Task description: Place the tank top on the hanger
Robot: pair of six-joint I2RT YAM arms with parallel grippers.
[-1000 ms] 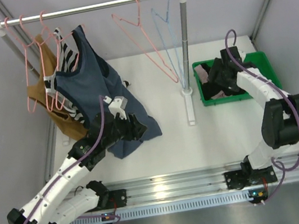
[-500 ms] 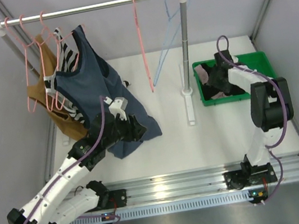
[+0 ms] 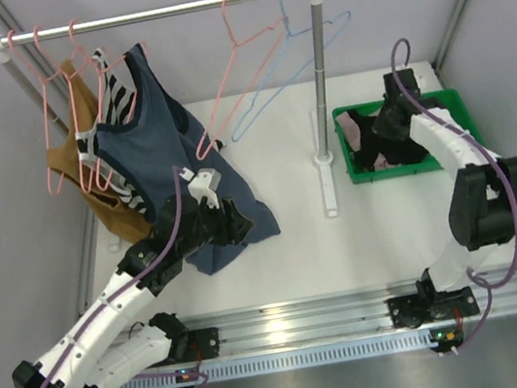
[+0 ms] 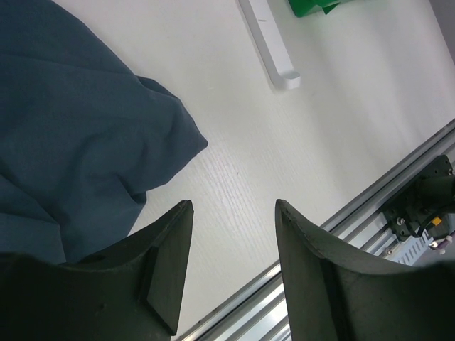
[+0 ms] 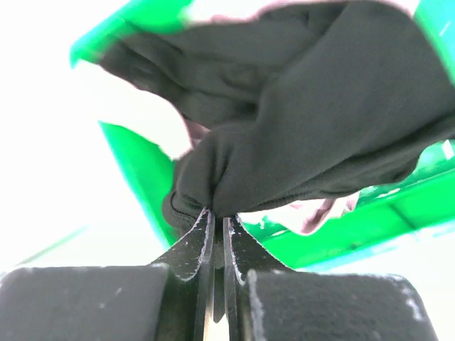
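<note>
The black tank top (image 5: 320, 121) lies bunched in the green bin (image 5: 138, 167). My right gripper (image 5: 217, 217) is shut on a fold of the tank top. Seen from above, this gripper (image 3: 393, 123) reaches into the bin over the dark tank top (image 3: 370, 152). A free salmon-pink hanger (image 3: 227, 10) hangs tilted on the rail (image 3: 161, 12), its lower corner swung out to the left. My left gripper (image 4: 233, 206) is open with nothing between its fingers, well above the table beside the slate-blue top (image 4: 71, 128).
A light-blue hanger (image 3: 287, 2) hangs tilted beside the pink one. Several pink hangers with a brown, a striped and the slate-blue top (image 3: 155, 132) crowd the rail's left end. The rack's post (image 3: 319, 66) and white foot (image 3: 328, 183) stand between the arms. A mauve-pink garment (image 5: 323, 209) lies in the bin.
My right gripper has gone from open to shut on the black fabric in the bin. The free pink and blue hangers have swung on the rail. The left arm has stayed put.
</note>
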